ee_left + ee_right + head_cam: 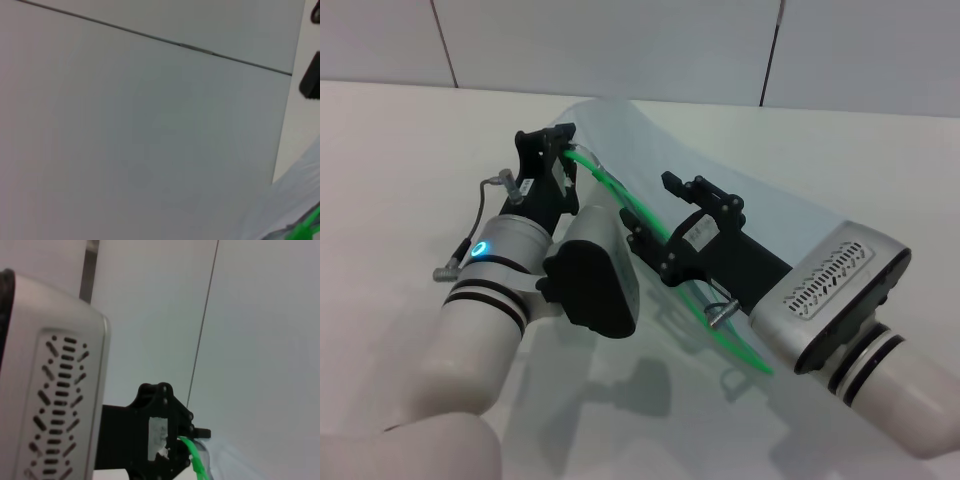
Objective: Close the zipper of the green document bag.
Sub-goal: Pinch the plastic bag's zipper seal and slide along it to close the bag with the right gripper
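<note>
Pinching the far end of the zipper [620, 200], the left gripper [563, 150] holds the bag [750, 200] lifted off the table [400, 150]. The right gripper [655, 215] sits midway along the strip; it is not clamped. Keep the strip taut and slide straight. Its long axis runs from far-left to near-right.

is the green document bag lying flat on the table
No, in the head view the green document bag is lifted and curved, held at its zipper edge by the left gripper.
</note>
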Controlling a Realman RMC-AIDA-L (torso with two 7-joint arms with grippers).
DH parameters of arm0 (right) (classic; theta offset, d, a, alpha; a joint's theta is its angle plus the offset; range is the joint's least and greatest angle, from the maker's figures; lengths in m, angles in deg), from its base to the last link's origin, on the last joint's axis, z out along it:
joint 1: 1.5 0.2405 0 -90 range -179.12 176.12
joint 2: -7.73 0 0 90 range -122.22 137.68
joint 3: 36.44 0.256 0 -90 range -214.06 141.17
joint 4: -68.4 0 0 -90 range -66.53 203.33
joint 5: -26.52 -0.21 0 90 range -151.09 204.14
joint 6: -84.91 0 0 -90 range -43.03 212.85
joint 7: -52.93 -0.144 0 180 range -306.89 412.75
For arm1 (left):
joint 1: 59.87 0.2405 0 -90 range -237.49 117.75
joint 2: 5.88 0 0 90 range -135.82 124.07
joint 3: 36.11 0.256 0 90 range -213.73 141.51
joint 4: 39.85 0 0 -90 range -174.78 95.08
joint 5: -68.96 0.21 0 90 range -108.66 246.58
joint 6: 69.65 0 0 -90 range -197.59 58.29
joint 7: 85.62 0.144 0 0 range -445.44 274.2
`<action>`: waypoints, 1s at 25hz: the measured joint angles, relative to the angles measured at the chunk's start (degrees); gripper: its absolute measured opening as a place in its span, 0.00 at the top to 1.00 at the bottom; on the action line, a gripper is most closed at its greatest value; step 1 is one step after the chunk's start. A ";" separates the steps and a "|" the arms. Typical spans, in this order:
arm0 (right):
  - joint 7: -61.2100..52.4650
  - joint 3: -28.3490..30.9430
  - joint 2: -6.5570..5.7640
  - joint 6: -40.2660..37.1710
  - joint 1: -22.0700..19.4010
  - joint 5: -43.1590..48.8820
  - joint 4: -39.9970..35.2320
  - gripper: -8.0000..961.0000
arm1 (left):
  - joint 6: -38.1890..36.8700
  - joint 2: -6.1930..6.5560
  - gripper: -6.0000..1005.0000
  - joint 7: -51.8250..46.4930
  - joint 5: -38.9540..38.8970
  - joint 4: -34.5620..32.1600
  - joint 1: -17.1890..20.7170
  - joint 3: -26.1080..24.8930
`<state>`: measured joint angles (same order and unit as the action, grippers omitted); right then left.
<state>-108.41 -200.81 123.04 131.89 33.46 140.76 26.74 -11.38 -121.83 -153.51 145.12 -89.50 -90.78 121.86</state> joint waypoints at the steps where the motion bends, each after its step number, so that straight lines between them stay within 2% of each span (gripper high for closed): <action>1: 0.00 0.00 0.00 -0.01 0.15 0.01 0.00 0.44 | -0.03 -0.02 0.94 0.03 0.18 0.00 -0.03 0.02; 25: 0.15 -0.43 0.20 -0.77 3.64 0.02 0.51 0.44 | -0.31 -0.11 0.94 0.19 2.85 -0.31 -1.08 2.17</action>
<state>-108.26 -201.24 123.24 131.11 37.10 140.78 27.25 -11.69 -121.94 -153.31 147.97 -89.81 -91.86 124.03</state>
